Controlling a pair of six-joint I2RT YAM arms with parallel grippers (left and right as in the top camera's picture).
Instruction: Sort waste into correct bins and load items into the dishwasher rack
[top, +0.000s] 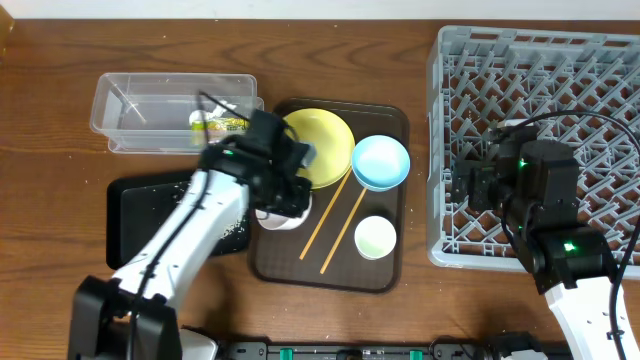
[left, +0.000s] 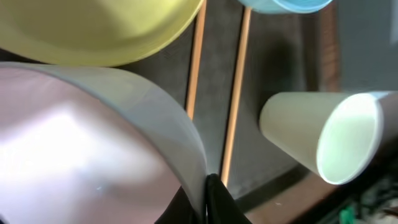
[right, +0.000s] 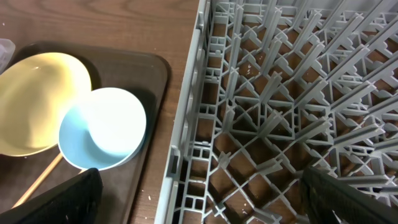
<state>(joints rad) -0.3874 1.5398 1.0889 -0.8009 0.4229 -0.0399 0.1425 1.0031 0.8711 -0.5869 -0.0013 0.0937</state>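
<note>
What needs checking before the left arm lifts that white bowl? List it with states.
1. left jaws shut on white bowl rim: ok.
2. right jaws open, empty: ok.
3. rack pegs below right jaws free: ok.
4. chopsticks clear of bowl: cannot tell.
5. yellow plate clear of bowl: cannot tell.
</note>
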